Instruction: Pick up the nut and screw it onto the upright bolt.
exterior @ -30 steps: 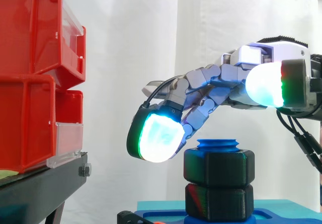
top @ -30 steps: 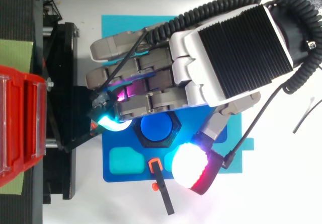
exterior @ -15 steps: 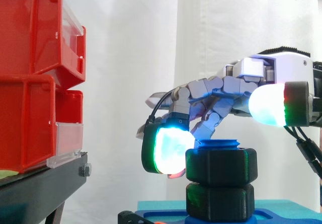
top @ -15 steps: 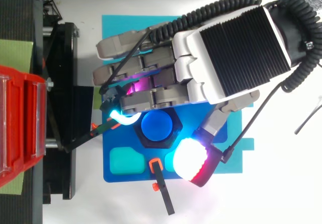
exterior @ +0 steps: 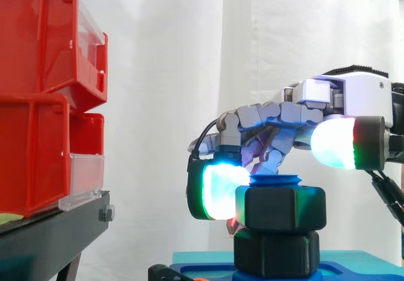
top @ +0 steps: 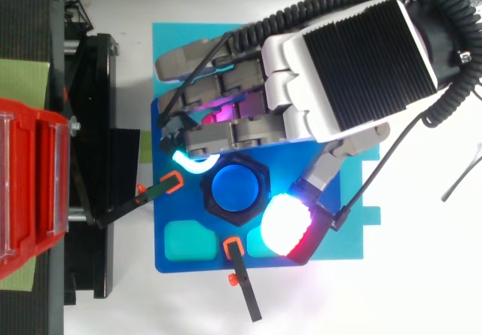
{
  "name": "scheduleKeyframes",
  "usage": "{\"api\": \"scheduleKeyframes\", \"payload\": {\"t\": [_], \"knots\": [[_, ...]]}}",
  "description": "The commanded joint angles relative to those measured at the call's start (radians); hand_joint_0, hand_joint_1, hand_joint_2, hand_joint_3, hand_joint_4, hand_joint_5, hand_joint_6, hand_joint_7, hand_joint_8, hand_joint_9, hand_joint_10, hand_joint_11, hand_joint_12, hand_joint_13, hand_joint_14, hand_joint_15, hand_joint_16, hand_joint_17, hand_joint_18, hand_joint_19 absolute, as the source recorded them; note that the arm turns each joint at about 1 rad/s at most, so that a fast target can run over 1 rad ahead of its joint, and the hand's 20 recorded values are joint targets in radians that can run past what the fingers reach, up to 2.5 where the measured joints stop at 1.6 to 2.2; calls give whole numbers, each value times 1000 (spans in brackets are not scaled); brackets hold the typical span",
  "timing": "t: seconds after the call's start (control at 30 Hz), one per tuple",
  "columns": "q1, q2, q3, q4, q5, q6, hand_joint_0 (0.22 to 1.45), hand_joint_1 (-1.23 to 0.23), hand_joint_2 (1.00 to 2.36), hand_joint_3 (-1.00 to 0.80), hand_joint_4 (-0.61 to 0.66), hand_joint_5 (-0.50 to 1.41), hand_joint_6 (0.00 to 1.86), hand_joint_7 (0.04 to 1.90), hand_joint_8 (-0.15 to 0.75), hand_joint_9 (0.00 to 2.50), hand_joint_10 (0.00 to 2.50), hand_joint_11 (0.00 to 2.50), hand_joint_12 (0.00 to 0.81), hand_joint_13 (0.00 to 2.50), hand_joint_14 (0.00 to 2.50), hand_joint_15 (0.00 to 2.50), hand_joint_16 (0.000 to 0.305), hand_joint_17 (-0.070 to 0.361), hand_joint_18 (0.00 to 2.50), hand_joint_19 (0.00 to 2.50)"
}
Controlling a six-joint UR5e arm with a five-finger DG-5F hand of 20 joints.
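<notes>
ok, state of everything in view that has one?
nut: on the upright bolt, the bolt's top just above it.
bolt: upright in the blue base.
hand: low over the nut, hold on it unclear.
red bins: stacked on the black stand.

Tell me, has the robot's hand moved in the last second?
Yes: in the side view the hand moved right, away from the red bins, and down towards the nut.

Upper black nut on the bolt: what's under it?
A second black hex piece sits directly beneath the upper nut, resting on the blue base plate. The blue top of the bolt shows above; its shaft is covered by both.
</notes>
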Motion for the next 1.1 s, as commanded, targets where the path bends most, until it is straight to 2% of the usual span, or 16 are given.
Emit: {"api": "scheduleKeyframes", "payload": {"t": [0.0,0.17,0.5,0.67,0.77,1.07], "knots": [[-5,0,-1,0,0,1,540,-178,1000,-500,122,58,555,1357,253,1121,0,0,204,677,0,0,17,39,316,0],[-15,0,-1,4,-2,0,538,-192,1000,-500,136,69,556,1366,246,1257,0,0,187,772,0,0,14,32,411,0],[-40,1,3,16,-31,-11,538,-209,1000,-500,134,90,537,1421,221,1407,0,0,151,865,0,0,9,20,536,0],[-43,0,1,19,-42,-10,536,-202,1000,-500,112,87,540,1427,223,1406,0,0,149,882,0,0,9,20,546,0],[-46,1,9,16,-49,-10,531,-181,1000,-500,150,73,500,1458,243,1350,0,0,164,850,0,0,11,24,504,0],[-51,0,61,0,-68,-10,517,-147,1000,-500,266,-20,505,1063,242,1172,0,0,201,735,0,0,16,37,388,0]]}}
